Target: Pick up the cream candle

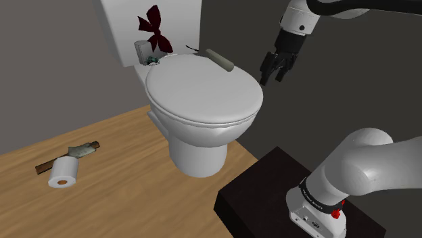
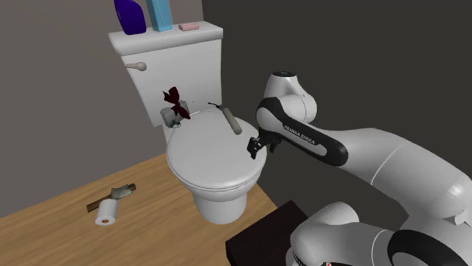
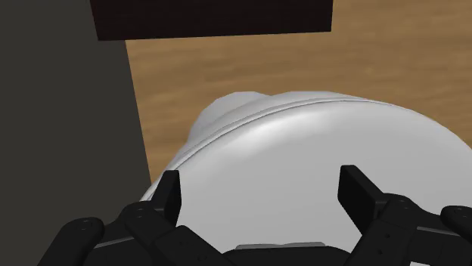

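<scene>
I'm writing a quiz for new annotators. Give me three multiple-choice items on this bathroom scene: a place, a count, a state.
1. Where does the candle lie? A on the floor; B on the toilet lid; C on a shelf.
2. How many things stand on the tank top? A five; B one; C three.
3. The pincer is: A open, holding nothing; B shut on the candle; C shut on nothing.
Key: 1 B, it rests at the lid's rear; 2 C, purple bottle, blue container, pink bar; 3 A, its fingers stand apart, clasping nothing.
</scene>
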